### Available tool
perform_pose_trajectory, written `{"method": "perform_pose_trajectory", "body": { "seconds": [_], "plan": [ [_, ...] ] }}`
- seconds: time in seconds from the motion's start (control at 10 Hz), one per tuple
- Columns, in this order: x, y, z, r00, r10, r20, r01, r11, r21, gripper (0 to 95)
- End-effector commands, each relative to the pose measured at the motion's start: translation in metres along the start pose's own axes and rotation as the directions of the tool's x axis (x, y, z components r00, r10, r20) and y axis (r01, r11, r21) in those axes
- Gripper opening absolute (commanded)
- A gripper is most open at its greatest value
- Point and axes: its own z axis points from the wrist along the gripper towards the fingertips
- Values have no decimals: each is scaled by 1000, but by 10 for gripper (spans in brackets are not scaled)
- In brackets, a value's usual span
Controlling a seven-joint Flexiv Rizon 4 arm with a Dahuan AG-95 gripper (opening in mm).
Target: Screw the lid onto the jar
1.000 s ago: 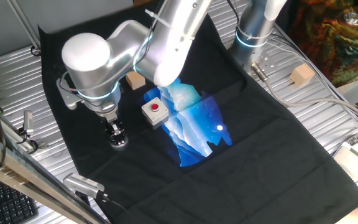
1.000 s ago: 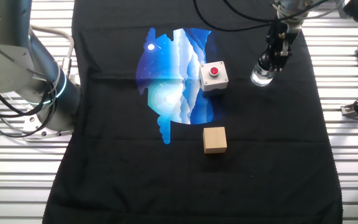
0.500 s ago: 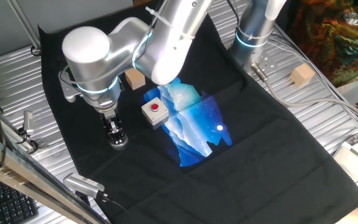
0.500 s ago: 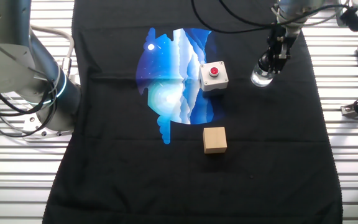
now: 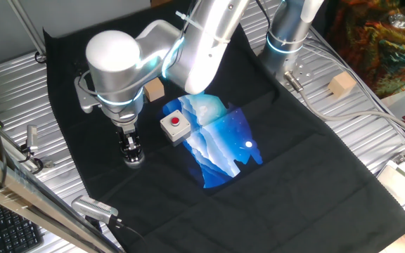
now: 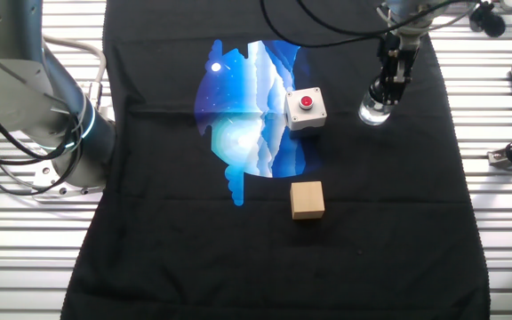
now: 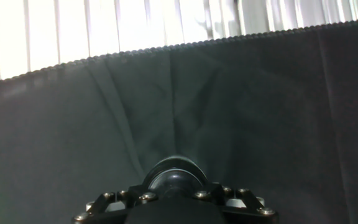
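Closed narrowly, by the look of both fixed views, around a small round black screw lid (image 7: 176, 175): so much for the hand (image 5: 131, 149). Not certain beyond doubt, with the fingertips hidden behind the bolted plate in the hand view. Pointed straight down from the wrist. Directly beneath and touching the lid: a small, short, clear cylinder jar (image 6: 373, 111), upright on the black cloth (image 6: 372, 222) spread over the slatted metal bench (image 6: 505, 267), not far from the cloth's edge.

Judged to be in the middle of the screwing step, with the lid seated on the jar's mouth; tightness impossible to read. Called for, to do it well: a hand axis kept plumb over the jar's centre, turning about that axis only, and a light downward press, enough to engage the threads without crossing them. Worth minding: the jar, held by nothing but its own weight and that press, and so liable to spin or skid on the cloth along with the lid. Best stopped at the first firm resistance.

Further off, near the jar toward the cloth's middle: a white box with a red button (image 6: 305, 108), apart from the hand, at the rim of a blue-and-white printed patch (image 6: 247, 98). Beyond that, a tan wooden cube (image 6: 308, 199), well apart from the work.
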Motion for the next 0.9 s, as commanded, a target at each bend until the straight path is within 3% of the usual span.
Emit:
{"method": "perform_pose_trajectory", "body": {
  "seconds": [0.1, 0.9],
  "plan": [
    [-1, 0, 1, 1000, -9, -3, 9, 1000, 8, 0],
    [-1, 1, 0, 999, -28, -25, 28, 1000, 0, 0]
  ]
}}
